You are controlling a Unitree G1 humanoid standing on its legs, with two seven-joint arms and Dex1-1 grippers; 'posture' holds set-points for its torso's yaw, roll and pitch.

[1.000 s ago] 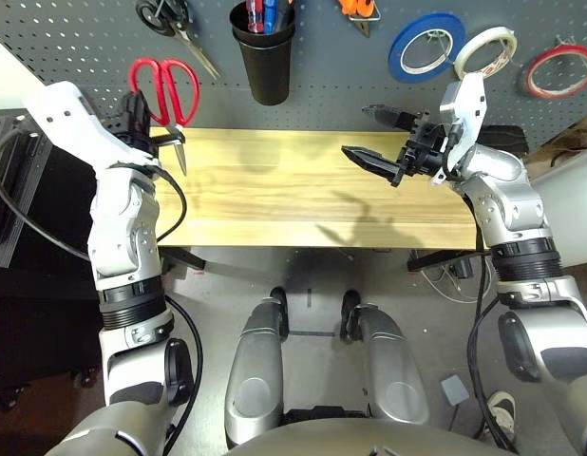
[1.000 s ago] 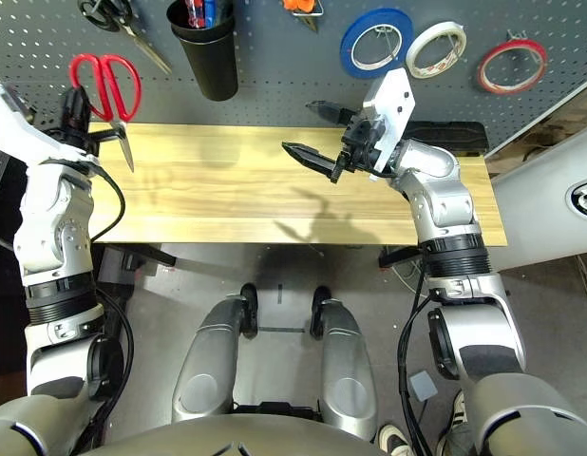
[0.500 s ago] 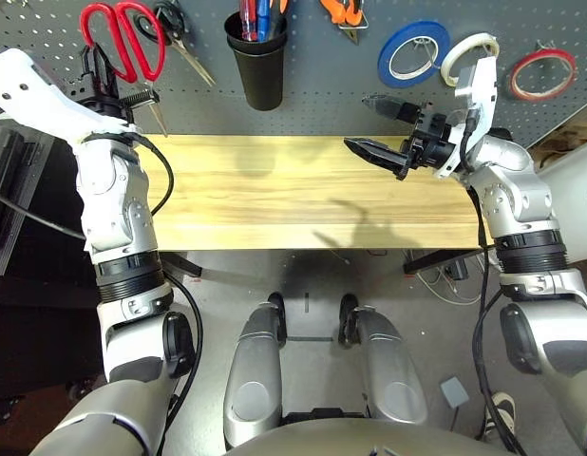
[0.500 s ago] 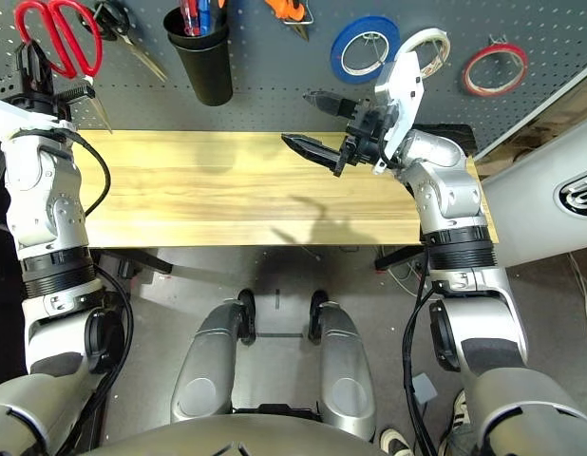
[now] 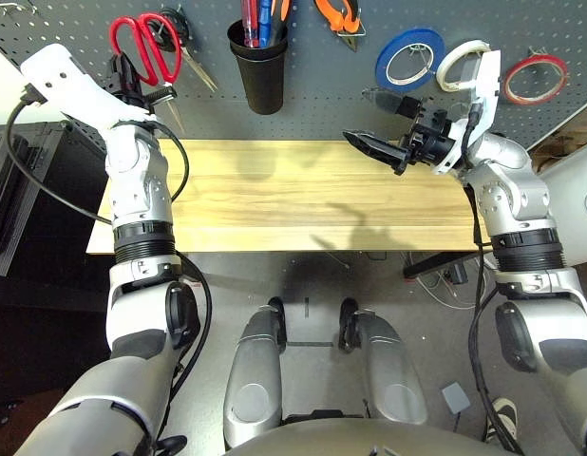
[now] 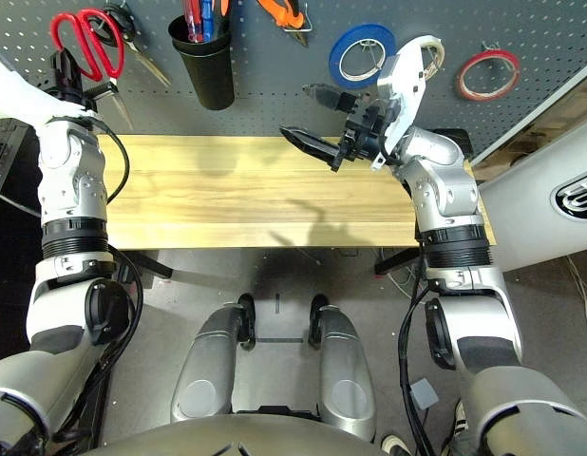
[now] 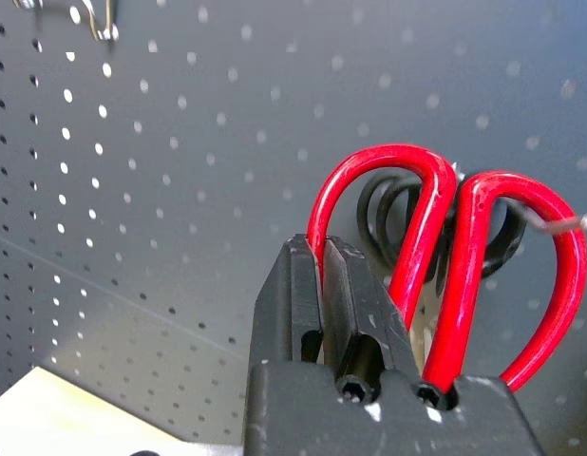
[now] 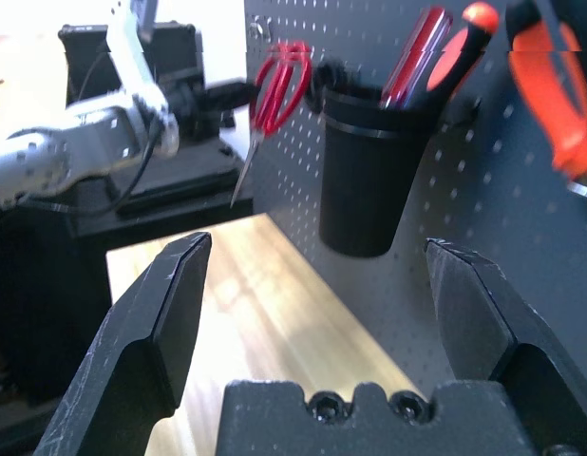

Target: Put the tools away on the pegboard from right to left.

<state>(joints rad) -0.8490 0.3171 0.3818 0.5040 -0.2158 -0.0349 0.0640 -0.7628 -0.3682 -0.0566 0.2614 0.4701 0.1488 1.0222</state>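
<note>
**A:** Two head views first. What do you see there, and what is different from a moment ago?

**B:** The left gripper is clamped on the red scissors, and it has carried them up and forward. One second ago they hung a little lower, over the left end of the table; now the red handles lie against the pegboard, just beside the black scissors and left of the black cup. The blades point down. The right gripper hangs over the right part of the table with fingers wide apart and nothing in them, about where it was.

**A:** And the other tools?

**B:** The red tape ring, the pliers and the screwdriver in the cup are on the board already. So I judge the scissors are the last one, the most left.

**A:** The left wrist view?

**B:** Its fingers are together on one red handle loop. The black scissors hang right behind the red loops. A thin metal hook shows at the edge of the right loop; I cannot tell if the loop is on it yet.

**A:** The right wrist view?

**B:** The open fingers frame the cup, with the red scissors and the left arm beyond.

**A:** So what remains?

**B:** I think only to seat the loop on a hook and let go.
</note>
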